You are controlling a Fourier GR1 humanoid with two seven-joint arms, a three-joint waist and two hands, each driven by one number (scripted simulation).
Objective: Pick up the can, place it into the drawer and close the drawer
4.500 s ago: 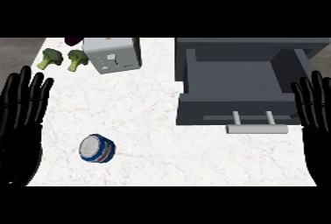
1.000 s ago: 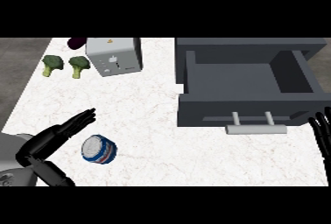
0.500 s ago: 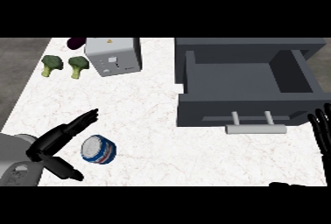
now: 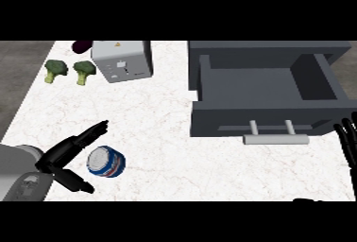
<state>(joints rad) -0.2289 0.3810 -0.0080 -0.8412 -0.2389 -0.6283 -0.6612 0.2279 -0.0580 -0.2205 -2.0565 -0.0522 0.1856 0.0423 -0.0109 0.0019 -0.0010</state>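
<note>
The right hand [image 4: 346, 140] is cut off by the picture's right edge. Only its straight fingers show, pointing up and at rest, holding nothing. A dark purple thing [image 4: 81, 46] at the back edge is half hidden behind the toaster [image 4: 123, 60] and too little of it shows to name it.

The left hand [image 4: 65, 152] comes in over the front-left corner, released, its fingers stretched straight toward the worktop's middle and its thumb spread low. The one can [image 4: 106, 161] stands upright near that corner, in the gap between fingers and thumb. Whether it touches the hand cannot be told.

One grey drawer [image 4: 268, 84] stands open at the back right, its handle [image 4: 275, 138] facing front. Two broccoli florets [image 4: 68, 70] sit near the back-left corner, just beside the toaster.
</note>
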